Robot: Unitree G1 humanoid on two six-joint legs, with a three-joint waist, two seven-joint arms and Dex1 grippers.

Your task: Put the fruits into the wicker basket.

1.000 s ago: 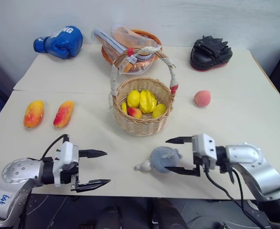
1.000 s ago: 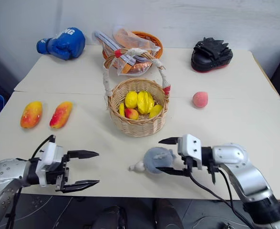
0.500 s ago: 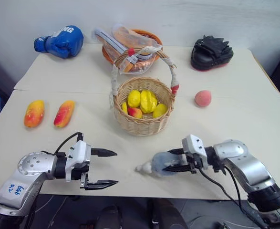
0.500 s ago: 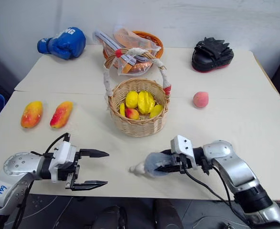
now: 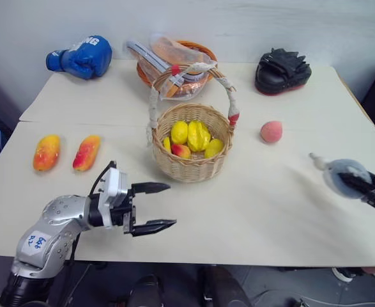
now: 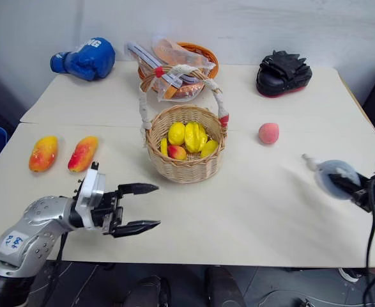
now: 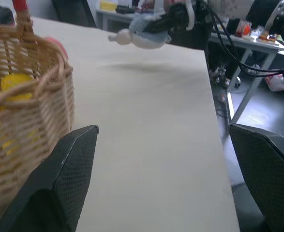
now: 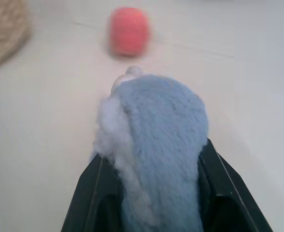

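Your right gripper (image 8: 149,193) has its fingers pinched on the plush (image 5: 340,177), lifted over the worktop's (image 5: 270,211) right edge. Your left gripper (image 5: 163,206) hovers with fingers spread, just in front of the basket (image 5: 190,150). Both mangoes (image 5: 46,152) (image 5: 86,152) lie side by side at far left, well apart from the basket. The peach (image 5: 271,131) sits on the worktop near the basket's right.

Left claw (image 5: 165,206) spread wide, right claw (image 5: 359,187) clamped
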